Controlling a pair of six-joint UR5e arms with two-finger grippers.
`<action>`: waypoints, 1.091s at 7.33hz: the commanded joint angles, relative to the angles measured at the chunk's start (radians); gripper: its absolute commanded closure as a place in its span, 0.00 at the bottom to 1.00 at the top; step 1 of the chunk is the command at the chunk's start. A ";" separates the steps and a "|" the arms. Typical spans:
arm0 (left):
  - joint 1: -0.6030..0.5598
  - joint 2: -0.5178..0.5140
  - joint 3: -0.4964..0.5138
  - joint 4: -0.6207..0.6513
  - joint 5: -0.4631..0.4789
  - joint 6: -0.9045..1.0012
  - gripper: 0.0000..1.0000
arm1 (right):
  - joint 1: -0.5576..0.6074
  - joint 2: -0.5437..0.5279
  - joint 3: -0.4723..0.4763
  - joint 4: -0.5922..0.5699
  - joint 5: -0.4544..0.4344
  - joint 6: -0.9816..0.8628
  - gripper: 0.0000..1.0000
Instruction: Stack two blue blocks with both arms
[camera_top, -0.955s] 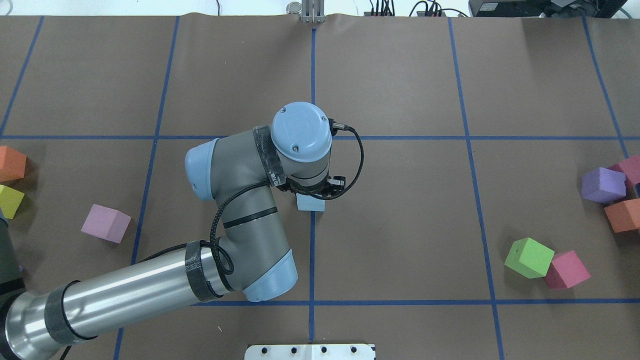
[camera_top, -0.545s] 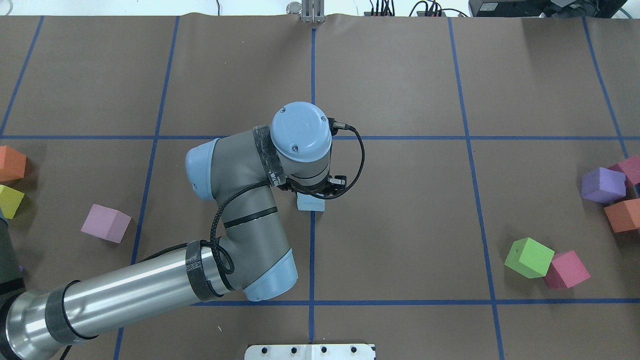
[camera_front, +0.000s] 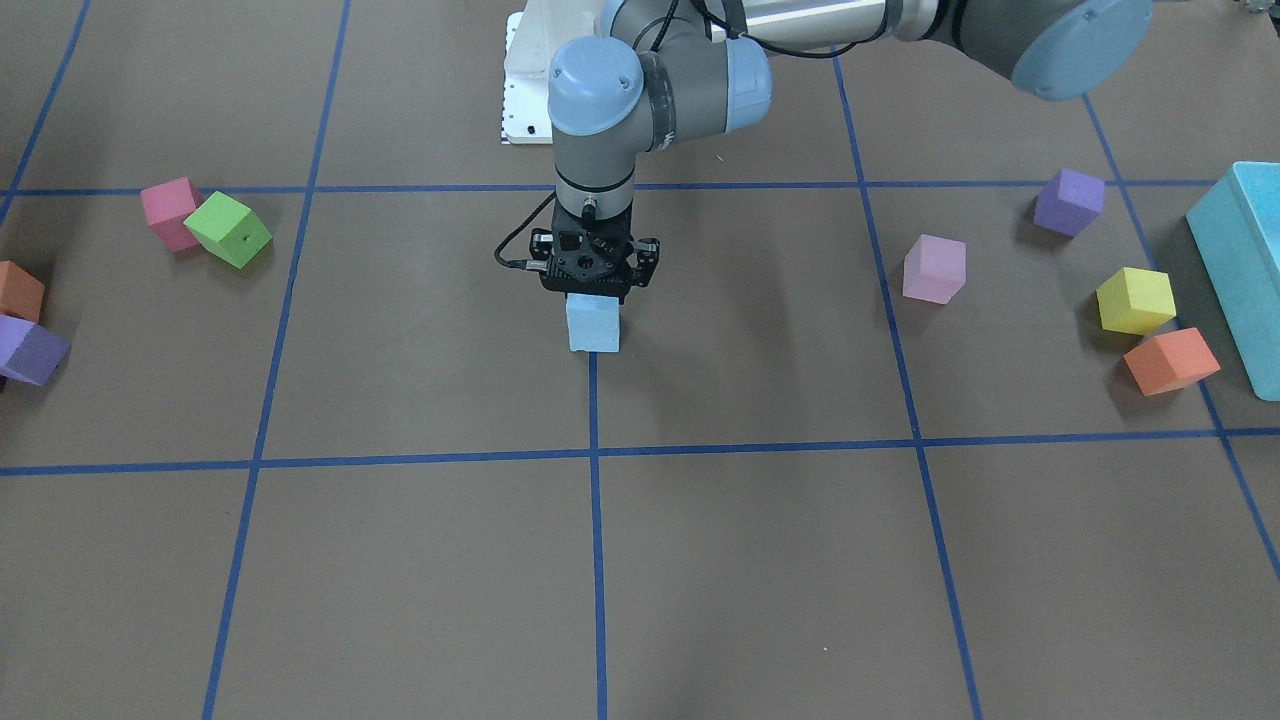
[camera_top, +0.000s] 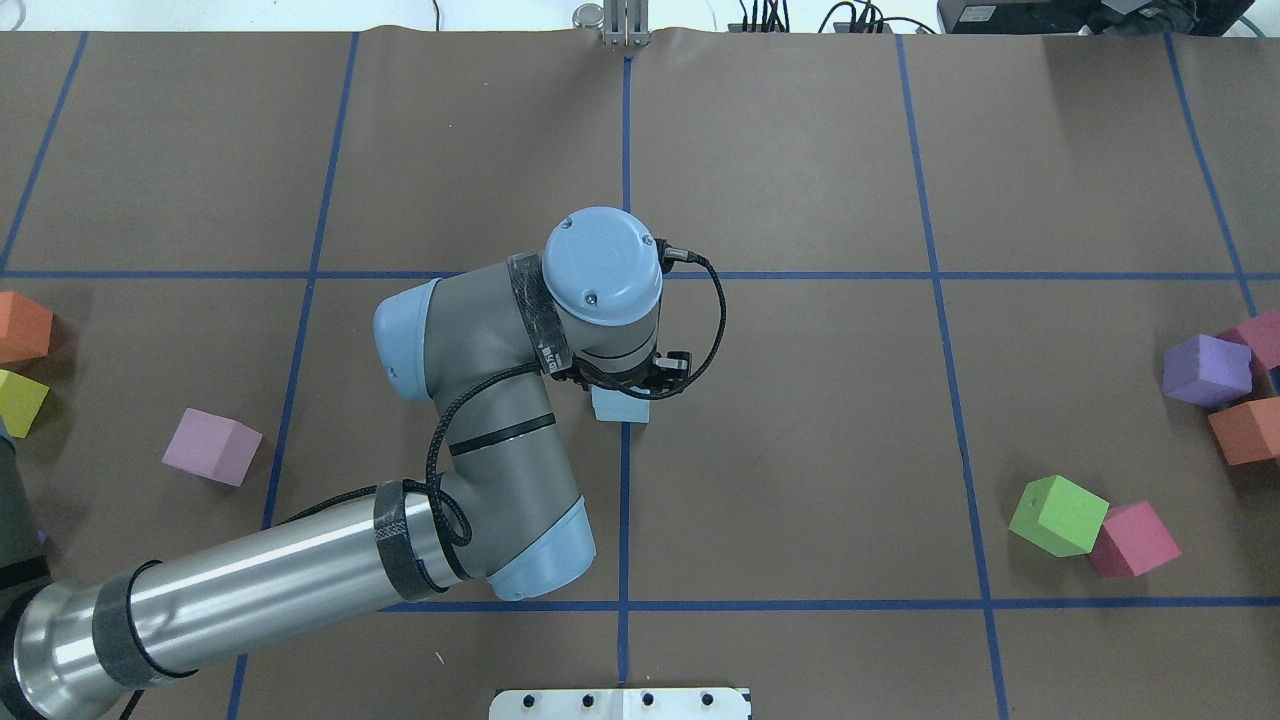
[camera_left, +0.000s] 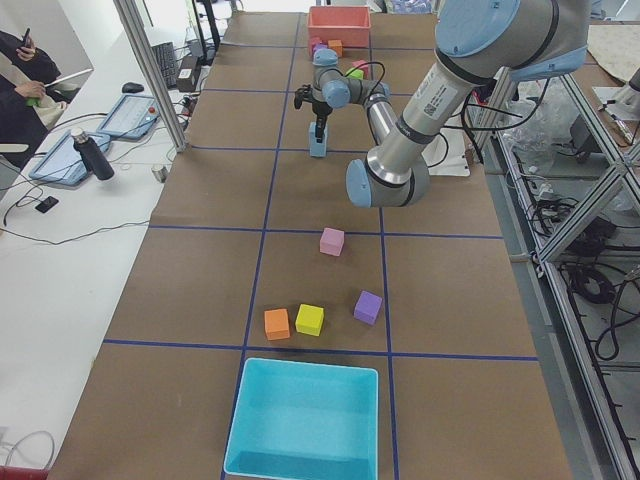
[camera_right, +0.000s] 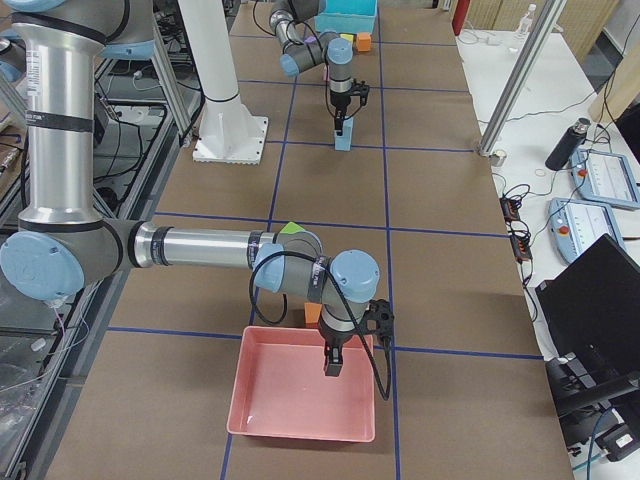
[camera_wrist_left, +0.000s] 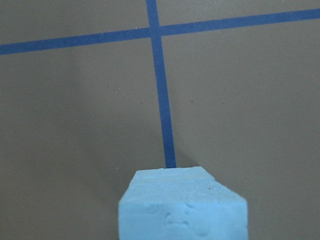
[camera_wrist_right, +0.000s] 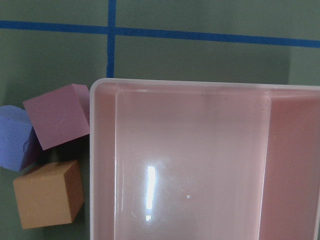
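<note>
A pale blue block (camera_front: 592, 328) stands on the table's centre line, straight under my left gripper (camera_front: 591, 298). The gripper body covers its top, but a finger shows in the left view. The block also shows in the overhead view (camera_top: 618, 408) and fills the bottom of the left wrist view (camera_wrist_left: 182, 215). There a seam crosses its far edge, and I cannot tell whether it is one block or two stacked. The left gripper is partly open and still opening. My right gripper (camera_right: 333, 365) hangs over a pink tray (camera_right: 290, 400), and I cannot tell whether it is open or shut.
On the robot's left are a pink cube (camera_front: 935, 268), a purple cube (camera_front: 1069, 200), a yellow cube (camera_front: 1134, 300), an orange cube (camera_front: 1170, 360) and a large teal box (camera_front: 1240, 270). On its right are green (camera_front: 228, 230), red-pink (camera_front: 168, 212), orange (camera_front: 15, 290) and purple (camera_front: 30, 350) cubes.
The left arm and the blue block under it have shifted very slightly. Nothing else has moved.
</note>
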 joint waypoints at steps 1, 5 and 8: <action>-0.002 0.000 -0.026 0.000 0.037 0.005 0.03 | 0.000 0.000 0.001 0.000 0.000 0.000 0.00; -0.078 0.002 -0.185 0.096 0.015 0.019 0.02 | 0.000 0.000 0.006 0.000 0.000 0.000 0.00; -0.199 0.307 -0.473 0.128 -0.098 0.358 0.02 | 0.000 -0.008 0.009 0.000 0.000 -0.001 0.00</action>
